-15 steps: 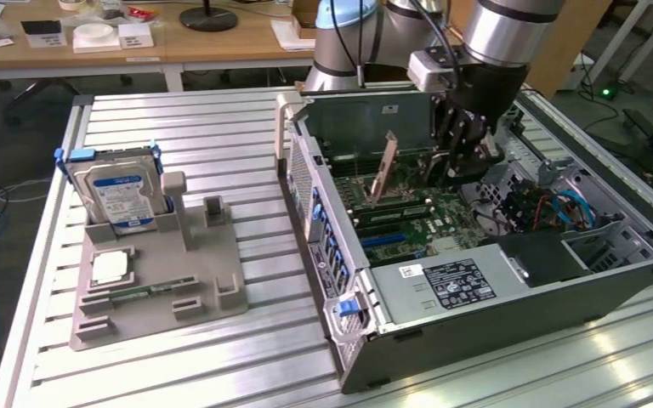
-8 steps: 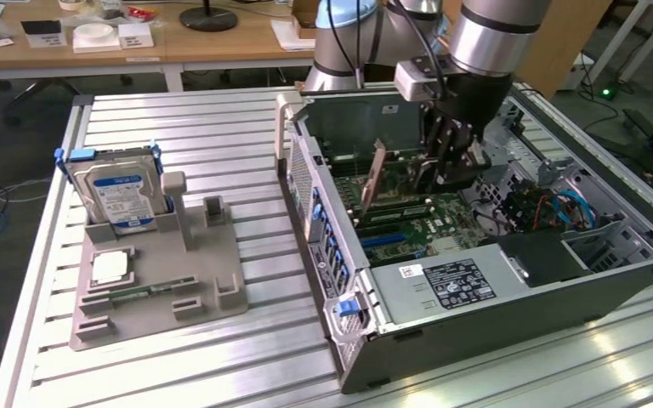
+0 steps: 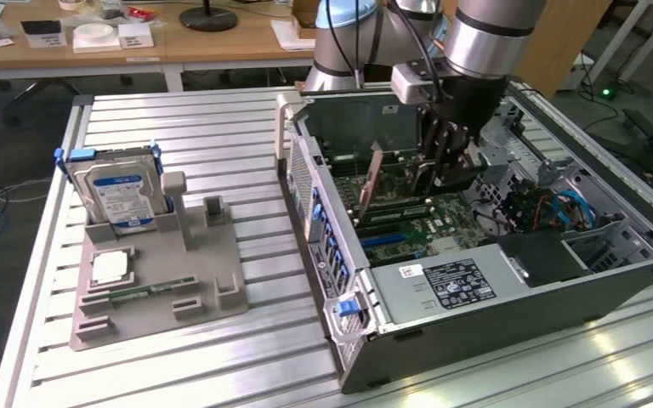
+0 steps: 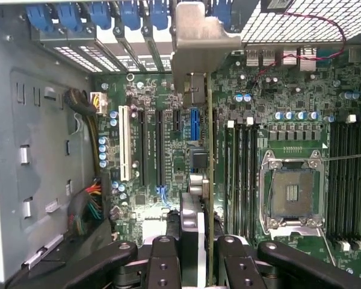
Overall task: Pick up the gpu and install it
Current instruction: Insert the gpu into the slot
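Black gripper (image 4: 195,262): fingers (image 4: 162,265) pinch the flat green gpu card with silver end bracket (image 4: 198,54)
Card: on its edge over the green motherboard (image 4: 168,150)
Grey metal computer case (image 3: 508,314): side open

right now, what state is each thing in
tool: shut on the gpu, inside the computer case
gpu: held upright over the motherboard slots, seating unclear
computer case: side open, interior exposed
hard drive: standing upright in the gray holder
memory stick: lying flat in the holder
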`<state>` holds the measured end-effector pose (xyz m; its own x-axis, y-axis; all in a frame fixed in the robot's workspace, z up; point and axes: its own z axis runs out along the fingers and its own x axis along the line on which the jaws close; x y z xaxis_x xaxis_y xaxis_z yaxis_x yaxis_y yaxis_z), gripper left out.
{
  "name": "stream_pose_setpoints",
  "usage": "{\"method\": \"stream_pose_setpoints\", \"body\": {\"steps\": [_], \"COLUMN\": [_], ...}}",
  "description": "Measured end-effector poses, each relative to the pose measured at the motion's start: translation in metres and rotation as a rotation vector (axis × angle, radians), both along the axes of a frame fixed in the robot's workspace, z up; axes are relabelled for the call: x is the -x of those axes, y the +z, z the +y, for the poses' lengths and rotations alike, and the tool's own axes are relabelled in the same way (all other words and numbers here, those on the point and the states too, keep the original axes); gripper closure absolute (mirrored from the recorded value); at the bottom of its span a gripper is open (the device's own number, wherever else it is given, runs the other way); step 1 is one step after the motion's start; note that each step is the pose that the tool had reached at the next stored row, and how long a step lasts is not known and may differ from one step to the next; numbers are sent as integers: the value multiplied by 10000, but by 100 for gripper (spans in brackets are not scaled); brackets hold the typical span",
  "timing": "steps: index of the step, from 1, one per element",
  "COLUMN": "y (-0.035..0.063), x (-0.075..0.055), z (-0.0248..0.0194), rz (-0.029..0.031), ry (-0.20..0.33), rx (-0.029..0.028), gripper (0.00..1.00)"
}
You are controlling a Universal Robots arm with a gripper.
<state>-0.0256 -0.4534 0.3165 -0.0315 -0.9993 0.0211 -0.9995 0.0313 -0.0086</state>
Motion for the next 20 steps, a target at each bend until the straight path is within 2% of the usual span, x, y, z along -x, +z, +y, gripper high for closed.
{"method": "stream_pose_setpoints", "body": {"steps": [3, 8, 11, 15, 20], "y": [-27, -116, -170, -242, -333], "x": [49, 61, 111, 166, 172], "z": [0, 0, 0, 1, 10], "rz": [1, 1, 1, -26, -43], "ry": [0, 0, 2, 7, 13], "rx": [2, 3, 2, 2, 3], "gripper": [72, 72, 72, 72, 72]}}
